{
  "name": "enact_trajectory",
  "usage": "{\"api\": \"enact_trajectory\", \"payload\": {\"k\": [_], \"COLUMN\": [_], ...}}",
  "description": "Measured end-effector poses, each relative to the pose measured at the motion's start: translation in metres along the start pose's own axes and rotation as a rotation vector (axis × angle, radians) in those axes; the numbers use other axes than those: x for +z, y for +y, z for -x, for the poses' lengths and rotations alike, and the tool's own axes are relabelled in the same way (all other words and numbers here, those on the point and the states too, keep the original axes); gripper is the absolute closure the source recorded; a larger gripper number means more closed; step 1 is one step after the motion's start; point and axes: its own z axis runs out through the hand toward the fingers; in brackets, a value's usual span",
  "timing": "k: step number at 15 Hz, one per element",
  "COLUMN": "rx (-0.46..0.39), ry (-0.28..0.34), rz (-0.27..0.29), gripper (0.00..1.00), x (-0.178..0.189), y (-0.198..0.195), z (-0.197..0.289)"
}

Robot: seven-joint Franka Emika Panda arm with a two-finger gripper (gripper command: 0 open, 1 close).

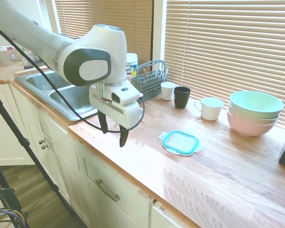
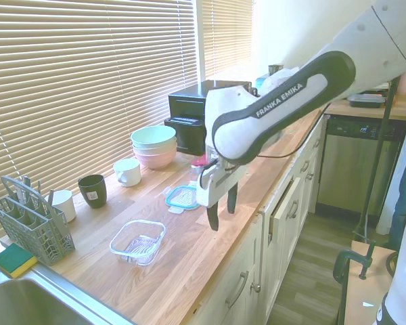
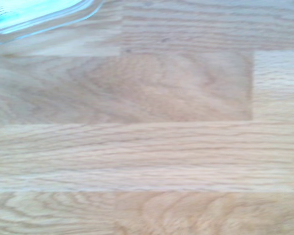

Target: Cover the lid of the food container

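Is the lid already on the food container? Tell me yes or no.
No, the lid lies flat on the counter, apart from the open food container.

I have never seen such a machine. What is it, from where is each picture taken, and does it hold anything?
It is a white robot arm ending in a gripper with two dark fingers, open and holding nothing. Two pictures come from cameras on opposite sides of the wooden counter. The third comes from the wrist and shows mostly bare wood. On the counter lie the teal-rimmed lid, apart from the clear food container, plus stacked bowls, three cups and a grey cutlery basket.
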Motion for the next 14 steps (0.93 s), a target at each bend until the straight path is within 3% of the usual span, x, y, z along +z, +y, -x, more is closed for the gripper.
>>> {"api": "enact_trajectory", "payload": {"k": [6, 14], "rx": [0.009, -0.047], "ry": [-0.002, -0.021], "rz": [-0.042, -0.026], "gripper": [0.00, 0.00], "x": [-0.021, -0.011], "y": [0.020, -0.020], "z": [-0.112, -0.207]}}
